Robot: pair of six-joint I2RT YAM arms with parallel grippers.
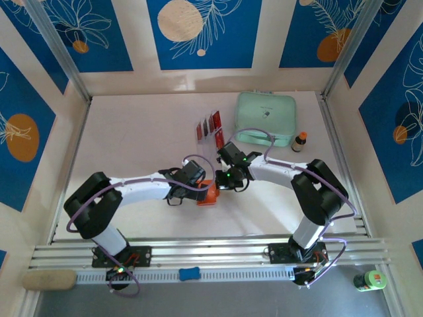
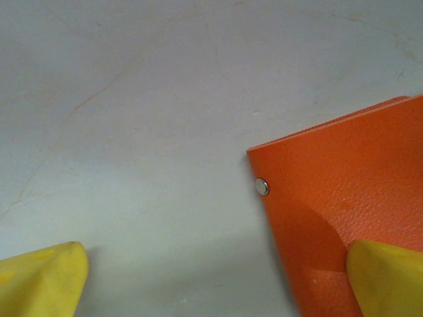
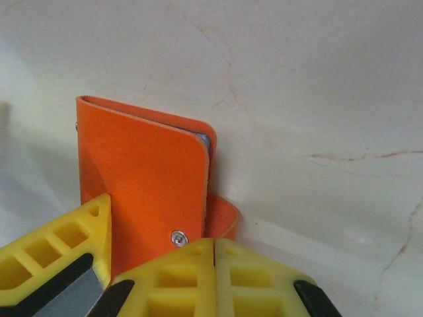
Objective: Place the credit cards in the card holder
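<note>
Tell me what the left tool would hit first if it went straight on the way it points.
Probably the bare table: the open left tool has only tabletop between its fingers. The card holder sits to the right, under one finger, so that finger may touch it first; depth is unclear.

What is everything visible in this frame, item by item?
wallet: one, orange, table centre, between both hands
cards: several, red and black, far middle, left of the case
case: one, mint green, far right
bottle: one, brown with orange cap, right of the case
jar: one, green lid, beyond the table's near right corner
table: one, white
left hand: open, yellow fingers, one finger on the wallet
right hand: yellow fingers, shut on the wallet's edge
</note>
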